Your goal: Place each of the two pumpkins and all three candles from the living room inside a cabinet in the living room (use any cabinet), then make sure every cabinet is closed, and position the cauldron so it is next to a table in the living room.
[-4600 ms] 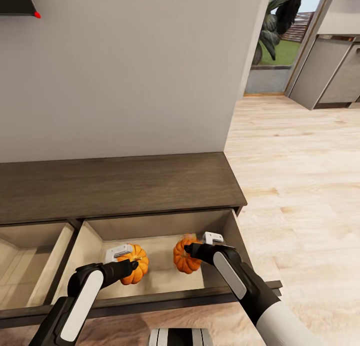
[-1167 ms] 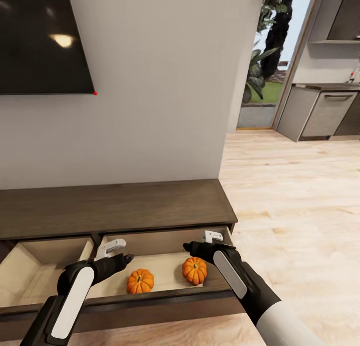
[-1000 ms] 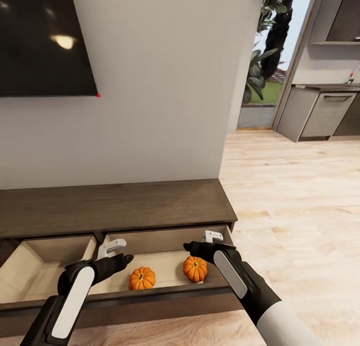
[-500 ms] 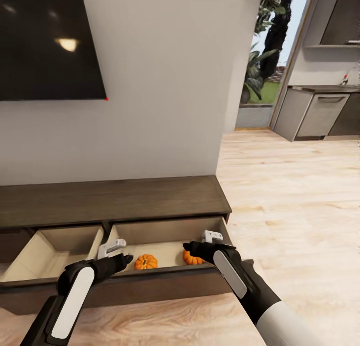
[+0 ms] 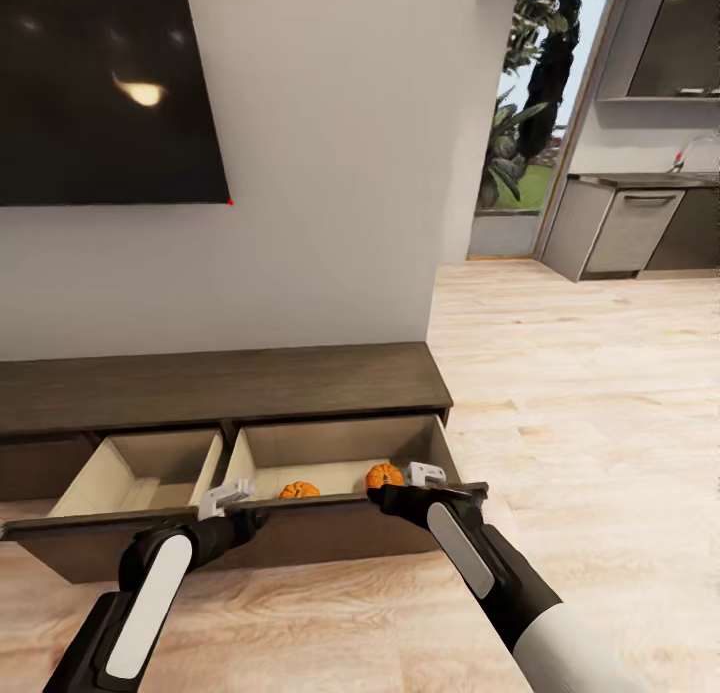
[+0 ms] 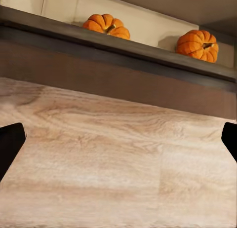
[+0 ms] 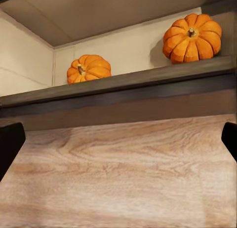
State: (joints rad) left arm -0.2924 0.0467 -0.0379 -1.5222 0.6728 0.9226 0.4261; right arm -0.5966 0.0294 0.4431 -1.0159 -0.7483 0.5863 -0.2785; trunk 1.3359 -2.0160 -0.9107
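Both pumpkins (image 5: 299, 490) (image 5: 383, 475) sit in the cabinet's (image 5: 220, 385) open drawer; my left claw (image 5: 232, 498) and right claw (image 5: 412, 480) hang released and empty, so candles come next, I judge.

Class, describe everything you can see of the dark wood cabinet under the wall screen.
The cabinet is a long, low, dark-brown wood unit with a flat top, standing on the pale wood floor against the grey wall. Both handle-less drawers are pulled open, showing pale wood insides. The right drawer holds two small orange pumpkins on its floor; what shows of the left drawer holds nothing.
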